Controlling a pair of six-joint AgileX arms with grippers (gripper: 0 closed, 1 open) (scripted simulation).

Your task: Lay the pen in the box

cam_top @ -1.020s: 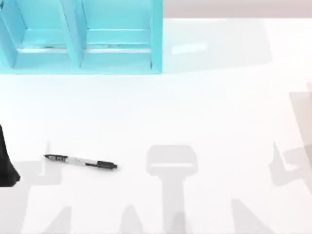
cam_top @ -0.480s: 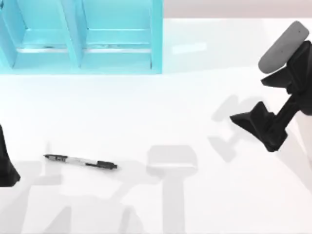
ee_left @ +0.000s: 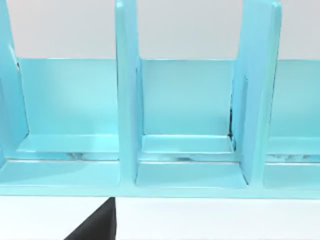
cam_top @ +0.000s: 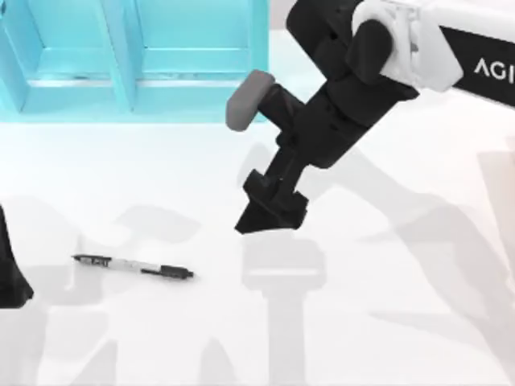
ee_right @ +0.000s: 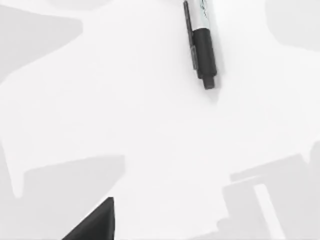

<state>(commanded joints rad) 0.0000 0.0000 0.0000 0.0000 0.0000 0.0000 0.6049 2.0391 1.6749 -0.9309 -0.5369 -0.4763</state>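
Observation:
The pen (cam_top: 133, 266) lies flat on the white table at the front left, white barrel with black ends. The turquoise box (cam_top: 257, 56) stands at the back left, its compartments open toward the front. My right gripper (cam_top: 265, 219) hangs over the table's middle, to the right of the pen and a little farther back, open and holding nothing. The right wrist view shows the pen's black end (ee_right: 202, 55) and one fingertip (ee_right: 97, 222). My left gripper (cam_top: 12, 277) is parked at the left edge, open, its wrist view facing the box partitions (ee_left: 127, 100).
The right arm's black and white links (cam_top: 386, 48) stretch from the back right across the table, passing close to the box's right wall. Arm shadows fall across the white tabletop (cam_top: 386, 305).
The right arm has swung in from the right edge to the table's middle, bringing its gripper close to the pen. Pen, box and left arm have not moved.

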